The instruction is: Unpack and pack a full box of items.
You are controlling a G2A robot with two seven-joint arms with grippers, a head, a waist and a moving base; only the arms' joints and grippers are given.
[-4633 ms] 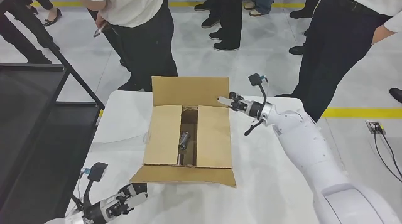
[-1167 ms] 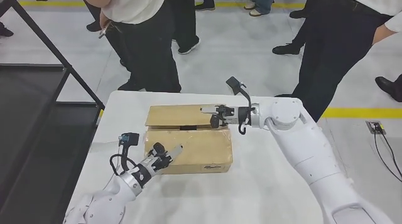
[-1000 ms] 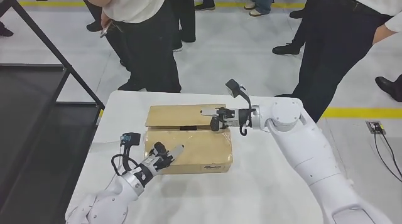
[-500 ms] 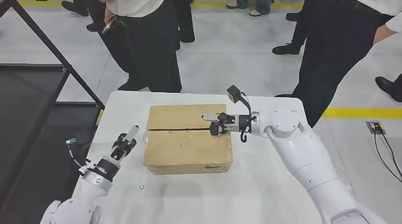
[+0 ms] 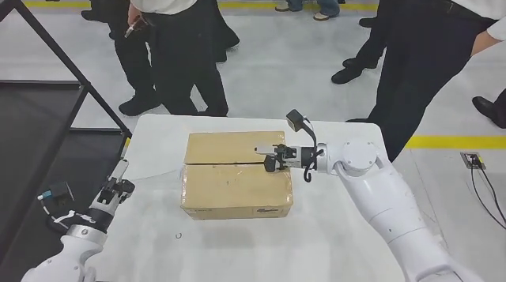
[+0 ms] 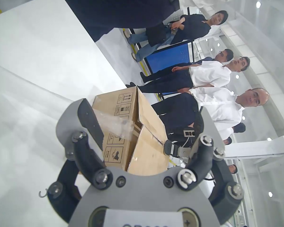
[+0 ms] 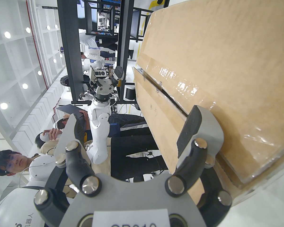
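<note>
Both spread: right end effector point(image 5: 266, 156) rests on the closed box point(image 5: 233, 181), left end effector point(image 5: 119, 176) apart.

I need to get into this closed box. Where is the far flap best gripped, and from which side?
Probably the free edge of the far flap at the centre seam, at the end beside the open right gripper, coming from above. Both flaps lie flat, so only that slit offers an edge.

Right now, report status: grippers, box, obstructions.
Left gripper open, near table edge, clear of cardboard box. Right gripper open over its closed flaps, at seam. Small hook on table, front of box.
</note>
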